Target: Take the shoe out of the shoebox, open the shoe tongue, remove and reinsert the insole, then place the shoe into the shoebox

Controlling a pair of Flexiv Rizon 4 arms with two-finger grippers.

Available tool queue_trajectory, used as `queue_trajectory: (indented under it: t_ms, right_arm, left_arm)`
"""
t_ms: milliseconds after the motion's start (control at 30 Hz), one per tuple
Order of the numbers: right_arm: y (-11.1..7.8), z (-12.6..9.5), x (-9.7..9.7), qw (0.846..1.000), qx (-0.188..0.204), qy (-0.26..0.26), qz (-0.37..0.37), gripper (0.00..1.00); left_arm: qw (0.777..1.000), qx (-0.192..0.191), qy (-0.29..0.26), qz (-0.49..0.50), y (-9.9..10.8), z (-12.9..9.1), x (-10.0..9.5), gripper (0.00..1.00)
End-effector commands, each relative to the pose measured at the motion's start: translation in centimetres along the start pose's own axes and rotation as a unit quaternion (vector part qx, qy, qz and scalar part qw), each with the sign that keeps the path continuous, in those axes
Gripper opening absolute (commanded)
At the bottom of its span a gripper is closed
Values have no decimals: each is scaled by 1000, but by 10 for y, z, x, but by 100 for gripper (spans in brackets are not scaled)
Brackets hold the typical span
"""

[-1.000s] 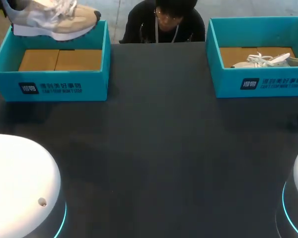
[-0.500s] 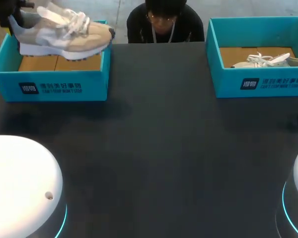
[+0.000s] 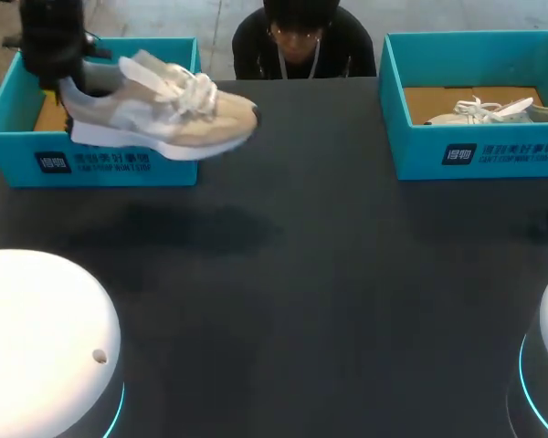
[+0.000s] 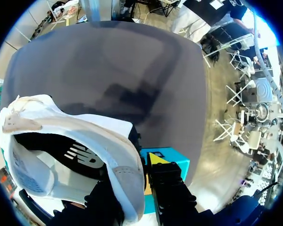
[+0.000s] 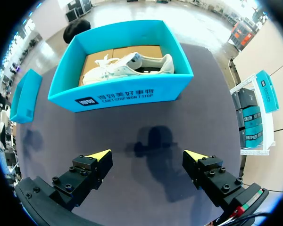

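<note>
A beige and white sneaker [image 3: 160, 114] hangs in the air over the front right corner of the left blue shoebox [image 3: 91, 160], toe pointing right. My left gripper [image 3: 66, 84] is shut on its heel collar. In the left wrist view the heel [image 4: 118, 160] sits between the fingers, one yellow-tipped finger [image 4: 155, 158] outside and the other hidden inside the shoe. My right gripper [image 5: 146, 160] hovers open over the bare table in front of the right blue shoebox [image 5: 118, 96], which holds a white shoe [image 5: 127, 66]. That box [image 3: 475, 155] and its shoe [image 3: 489, 111] show in the head view at the back right.
The left box's cardboard floor [image 3: 50, 114] shows behind the lifted sneaker. The dark tabletop [image 3: 292, 274] stretches between and in front of the two boxes. White arm bases [image 3: 41, 347] stand at the near corners.
My left arm has carried the sneaker from above the back of the left box rightward and toward the table's front. The right arm has stayed still.
</note>
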State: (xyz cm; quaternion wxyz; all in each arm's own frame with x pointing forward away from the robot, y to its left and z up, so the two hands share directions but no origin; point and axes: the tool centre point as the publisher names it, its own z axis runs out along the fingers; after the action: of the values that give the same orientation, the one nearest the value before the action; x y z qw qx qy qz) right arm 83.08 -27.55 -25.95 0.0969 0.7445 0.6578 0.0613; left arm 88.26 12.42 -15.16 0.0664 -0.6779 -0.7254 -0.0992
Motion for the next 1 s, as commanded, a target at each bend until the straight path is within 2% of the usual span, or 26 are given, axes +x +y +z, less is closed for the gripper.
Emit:
queue_trajectory:
  t_ms: [33, 467, 700, 1000]
  right_arm:
    - [0, 0, 0, 1000, 0, 1, 0, 100]
    - [0, 0, 0, 1000, 0, 1, 0, 100]
    - [0, 0, 0, 1000, 0, 1, 0, 100]
    - [0, 0, 0, 1000, 0, 1, 0, 100]
  left_arm:
    - [998, -48, 26, 6, -19, -4, -19, 0]
    - [998, -61, 18, 25, -59, -10, -74, 0]
    - [998, -37, -6, 41, -78, -6, -100, 0]
    - [996, -35, -14, 82, -108, -6, -131, 0]
